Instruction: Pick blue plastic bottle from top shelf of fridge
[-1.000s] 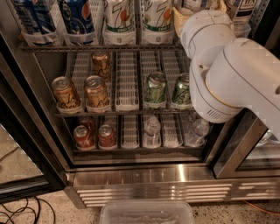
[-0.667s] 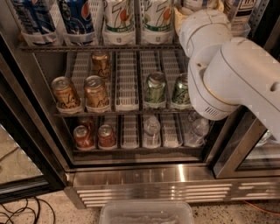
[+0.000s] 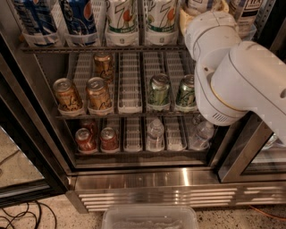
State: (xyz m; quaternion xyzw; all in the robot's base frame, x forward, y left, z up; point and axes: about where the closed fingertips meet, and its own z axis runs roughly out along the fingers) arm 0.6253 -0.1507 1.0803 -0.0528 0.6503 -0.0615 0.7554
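Note:
The fridge (image 3: 156,183) stands open in front of me. Its top shelf (image 3: 89,47) holds tall bottles in white lane trays: two dark blue cola bottles (image 3: 35,18) on the left and two 7UP bottles (image 3: 121,18) in the middle. At the right end only the lower parts of two pale-labelled bottles show: one (image 3: 245,12) at the far right, and one holding brown drink (image 3: 201,5) behind my arm. I cannot tell which is the blue plastic bottle. My white arm (image 3: 232,76) reaches up to that corner. The gripper is past the arm, partly in view.
The middle rack holds gold cans (image 3: 67,94) and green cans (image 3: 158,89). The bottom rack holds red cans (image 3: 85,138) and small clear bottles (image 3: 155,132). A black door frame (image 3: 27,147) stands at the left. A clear plastic bin (image 3: 149,218) and cables (image 3: 18,219) lie on the floor.
My arm has hardly moved at the right end of the top shelf. Nothing on the shelves has moved.

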